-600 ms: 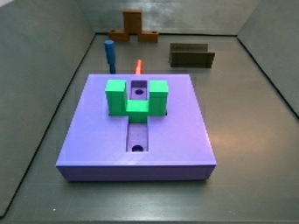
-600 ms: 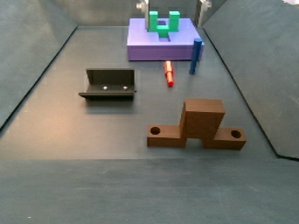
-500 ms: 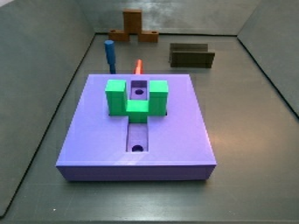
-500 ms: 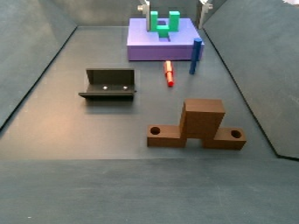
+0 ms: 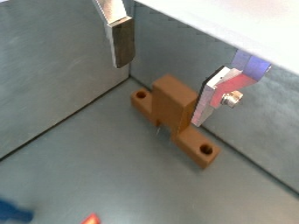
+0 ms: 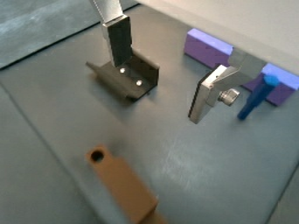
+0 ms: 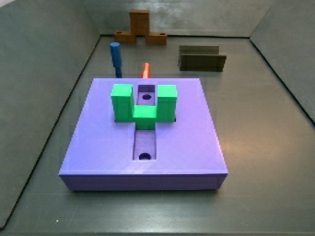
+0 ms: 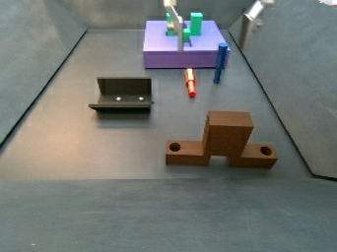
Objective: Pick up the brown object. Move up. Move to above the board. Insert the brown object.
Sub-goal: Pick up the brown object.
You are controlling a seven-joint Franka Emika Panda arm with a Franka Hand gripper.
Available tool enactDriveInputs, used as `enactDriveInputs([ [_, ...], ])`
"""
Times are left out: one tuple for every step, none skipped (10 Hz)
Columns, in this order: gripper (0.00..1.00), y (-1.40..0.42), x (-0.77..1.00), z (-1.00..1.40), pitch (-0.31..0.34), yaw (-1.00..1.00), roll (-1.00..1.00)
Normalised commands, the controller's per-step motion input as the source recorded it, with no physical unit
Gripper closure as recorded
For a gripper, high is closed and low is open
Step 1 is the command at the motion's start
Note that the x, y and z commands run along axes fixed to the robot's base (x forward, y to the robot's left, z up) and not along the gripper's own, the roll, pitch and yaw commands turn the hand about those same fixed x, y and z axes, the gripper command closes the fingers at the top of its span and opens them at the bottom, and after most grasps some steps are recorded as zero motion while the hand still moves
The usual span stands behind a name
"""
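The orange-brown T-shaped block point(image 8: 226, 142) lies on the grey floor near a side wall, its flat bar flat on the floor with a round hole at each end and its square stem standing up. In a wrist view the brown block point(image 5: 173, 115) shows well away from the gripper point(image 5: 170, 69), framed between the two silver finger plates, with clear space around it. The gripper's jaws stand wide apart and hold nothing; in a side view its fingertips point(image 8: 171, 22) show only at the top edge, over the far end of the floor.

Well apart from the block rests the large flat purple board point(image 7: 142, 138), bearing a green U-shaped block point(image 7: 144, 103). Beside the board stands a blue peg point(image 7: 117, 59), and a thin orange-red peg point(image 8: 190, 82) lies on the floor. A dark olive box-like piece point(image 8: 124, 95) sits apart. No writing is legible.
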Motion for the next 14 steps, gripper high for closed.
enactDriveInputs([
  [0.00, 0.50, -0.20, -0.16, -0.027, -0.05, 0.01],
  [0.00, 0.50, -0.18, -0.17, -0.037, -0.05, 0.01],
  [0.00, 0.49, -0.12, -0.17, -0.039, -0.06, 0.00],
  [0.00, 0.39, -0.05, -0.14, -0.036, -0.04, 0.00],
  [0.00, 0.13, 0.00, -0.07, -0.034, 0.00, 0.00],
  [0.00, 0.02, 0.00, -0.03, 0.000, 0.00, 0.00],
  [0.00, 0.22, -0.08, -0.23, -0.010, -0.11, 0.00],
  [0.00, 0.25, -0.10, -0.31, -0.059, -0.10, 0.00],
  [0.00, 0.24, -0.02, -0.32, -0.079, -0.05, 0.00],
  [0.00, 0.21, 0.00, -0.29, -0.074, -0.04, 0.00],
  [0.00, 0.10, 0.00, -0.18, -0.079, -0.04, -0.05],
  [0.00, 0.07, 0.02, -0.17, -0.081, 0.00, -0.06],
  [0.00, 0.07, 0.00, -0.17, -0.074, 0.00, -0.05],
  [0.00, 0.03, 0.00, -0.16, -0.069, 0.00, -0.04],
])
